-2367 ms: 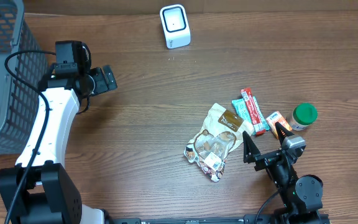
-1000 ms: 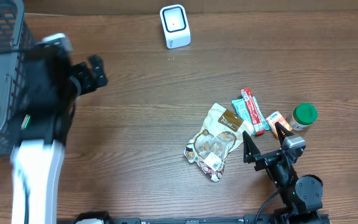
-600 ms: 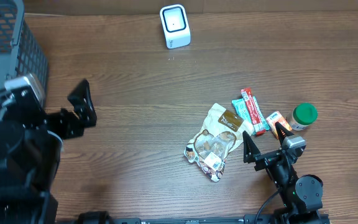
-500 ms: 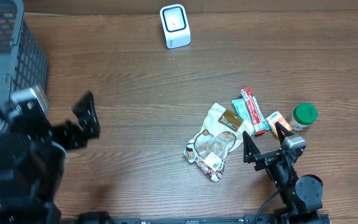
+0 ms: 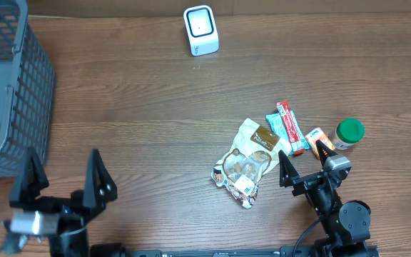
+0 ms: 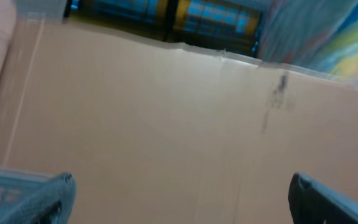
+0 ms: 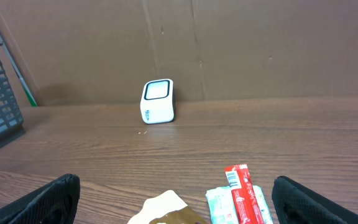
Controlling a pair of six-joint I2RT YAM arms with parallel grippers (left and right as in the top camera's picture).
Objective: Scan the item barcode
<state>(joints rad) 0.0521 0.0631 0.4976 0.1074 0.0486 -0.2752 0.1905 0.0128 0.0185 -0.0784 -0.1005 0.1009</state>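
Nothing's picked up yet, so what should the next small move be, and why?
Probably ease the open right gripper forward and down toward the red bar lying just ahead of it. Both grippers are empty, and the left gripper sits far from it.

Bench [image 5: 155, 107] is brown woodgrain. Scanner [image 5: 200, 30] is white with a dark-rimmed face, basket [image 5: 20, 86] is grey grid mesh. Pouch [image 5: 252, 153] is tan with a brown label. There's also a red bar [image 5: 289, 125], teal packet [image 5: 277, 127], orange box [image 5: 315, 137] and green-lidded jar [image 5: 349, 132].
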